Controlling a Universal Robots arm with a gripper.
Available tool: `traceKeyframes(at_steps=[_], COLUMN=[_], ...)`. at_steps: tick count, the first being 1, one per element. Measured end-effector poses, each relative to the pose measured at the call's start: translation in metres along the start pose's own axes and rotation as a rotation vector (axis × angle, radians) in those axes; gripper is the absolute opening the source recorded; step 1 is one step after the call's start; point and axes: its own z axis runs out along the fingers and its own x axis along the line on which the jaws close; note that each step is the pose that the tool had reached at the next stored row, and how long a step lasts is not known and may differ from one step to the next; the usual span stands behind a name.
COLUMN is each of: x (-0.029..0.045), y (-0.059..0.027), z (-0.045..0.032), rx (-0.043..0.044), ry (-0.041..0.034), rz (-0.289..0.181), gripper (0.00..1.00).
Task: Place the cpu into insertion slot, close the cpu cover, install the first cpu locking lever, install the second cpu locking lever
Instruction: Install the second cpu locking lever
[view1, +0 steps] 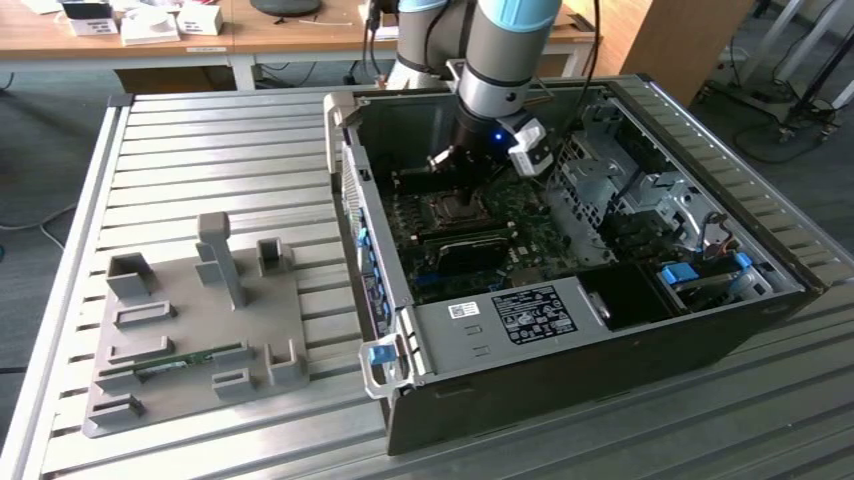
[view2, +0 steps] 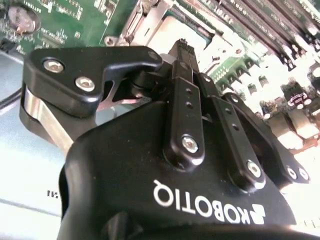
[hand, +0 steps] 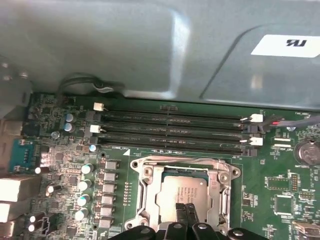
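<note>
The gripper (hand: 184, 209), fingertips pressed together, hangs over the cpu (hand: 182, 192) framed by the cover (hand: 145, 192), inside the case (view1: 534, 400) on the slatted table (view1: 200, 150).

Exterior view: high, oblique, distant, over open computer case (view1: 574, 330). 2 wrist views: close on green board (hand: 270, 185), shared.
</note>
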Motion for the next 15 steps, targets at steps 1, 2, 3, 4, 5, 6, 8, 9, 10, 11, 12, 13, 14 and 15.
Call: traceKeyframes(at_steps=[1,2,3,4,5,6,8,9,10,11,12,13,14,15], x=[-0.0001,-0.0002,-0.0003,-0.0004,-0.0005,-0.0006,-0.0007,-0.0007,-0.0008,-0.0008,-0.0007,-0.0007,-0.0007,-0.0007], y=[0.0003,0.0006,0.0009,0.0013,0.0016,0.0019,0.0023,0.0024,0.0024,0.0024,0.0024,0.0024,0.0024,0.0024], z=[-0.0024,-0.0052,-0.0080,-0.0110,-0.0138,-0.0162,-0.0200,-0.0205,-0.0205,-0.0205,-0.0206,-0.0206,-0.0206,-0.0206], rx=[-0.0002,-0.0001,0.0000,-0.0001,0.0000,0.0002,0.0002,0.0002,0.0000,0.0001,0.0005,0.0007,0.0007,0.0007], ry=[-0.0002,-0.0001,0.0000,-0.0001,-0.0001,0.0000,0.0000,-0.0001,-0.0002,-0.0001,0.0000,0.0000,0.0000,0.0000], rz=[0.000,0.000,0.000,0.000,0.000,0.000,0.000,0.000,0.000,0.000,0.000,0.000,0.000,0.000], gripper=[0.11,0.11,0.11,0.11,0.11,0.11,0.11,0.11,0.11,0.11,0.11,0.11,0.11,0.11])
